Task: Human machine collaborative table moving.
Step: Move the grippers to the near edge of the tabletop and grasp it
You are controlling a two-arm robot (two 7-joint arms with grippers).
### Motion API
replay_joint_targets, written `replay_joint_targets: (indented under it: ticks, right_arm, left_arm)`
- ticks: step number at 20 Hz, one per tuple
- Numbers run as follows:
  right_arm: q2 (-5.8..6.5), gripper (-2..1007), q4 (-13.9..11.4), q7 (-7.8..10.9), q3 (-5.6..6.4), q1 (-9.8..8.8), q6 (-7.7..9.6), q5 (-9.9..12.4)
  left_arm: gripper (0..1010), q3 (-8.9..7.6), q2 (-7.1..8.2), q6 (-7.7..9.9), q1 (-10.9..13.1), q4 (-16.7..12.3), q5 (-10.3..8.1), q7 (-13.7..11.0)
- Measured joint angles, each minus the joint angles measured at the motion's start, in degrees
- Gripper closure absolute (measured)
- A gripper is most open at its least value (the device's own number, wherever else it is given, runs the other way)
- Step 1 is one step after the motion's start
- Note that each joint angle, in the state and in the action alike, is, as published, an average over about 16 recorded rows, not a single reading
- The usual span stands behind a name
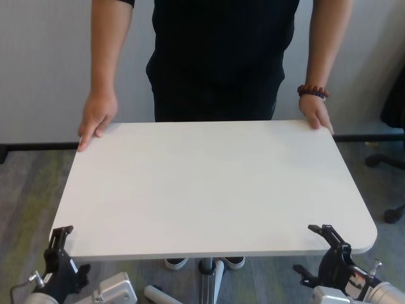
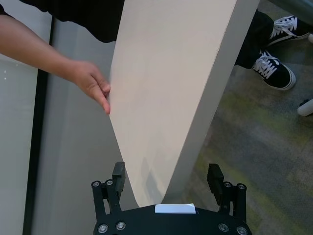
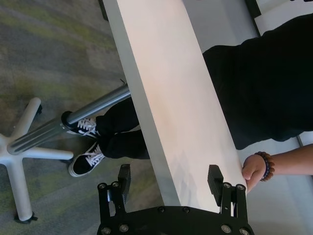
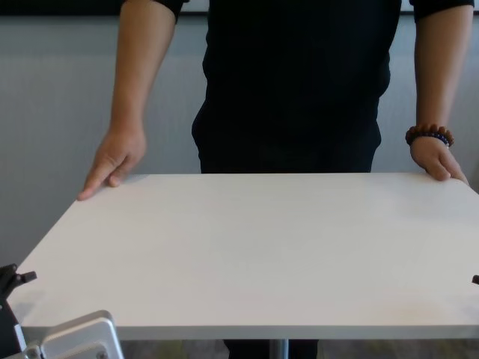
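Note:
The white table (image 1: 215,183) stands between me and the human (image 1: 221,57), who rests one hand (image 1: 96,117) on each far corner; a bead bracelet (image 1: 313,92) is on the wrist at the right. My left gripper (image 1: 60,244) is at the near left corner. In the left wrist view it (image 2: 166,178) is open, its fingers (image 2: 119,176) above and below the tabletop's edge (image 2: 195,147) with a gap. My right gripper (image 1: 326,237) is at the near right corner, likewise open (image 3: 169,180) astride the edge (image 3: 146,122). The chest view shows the tabletop (image 4: 254,247) and only slivers of both grippers.
A silver centre pole (image 3: 93,105) runs down to a white star base (image 3: 19,161) on grey-green carpet. The human's sneakers (image 3: 85,161) stand near the pole. A chair's wheeled base (image 1: 386,161) sits at the right, and a grey wall (image 1: 44,63) is behind the human.

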Motion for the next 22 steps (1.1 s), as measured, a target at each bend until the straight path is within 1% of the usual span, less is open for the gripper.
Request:
replay_joint_targets:
  ticks: [4,8,16,22]
  right_arm:
    - [-0.59,0,0.4,0.26,0.19,0.21,-0.13,-0.7]
    - [-1.16,0,0.8,0.45,0.45,0.46,-0.22,-1.4]
    - [-2.35,0,1.7,0.89,1.06,1.03,-0.49,-2.6]
    - [-3.10,0,2.2,1.32,1.59,1.33,-0.78,-3.3]
  left_arm:
    - [25,0.09,-1.18,0.25,-0.5,1.4,1.70,0.9]
    - [25,-0.06,-2.26,0.28,-0.9,2.4,2.85,1.4]
    - [25,-0.61,-4.10,0.01,-1.3,4.1,4.40,2.0]
    - [25,-1.02,-5.24,-0.57,-1.8,5.2,5.26,2.0]
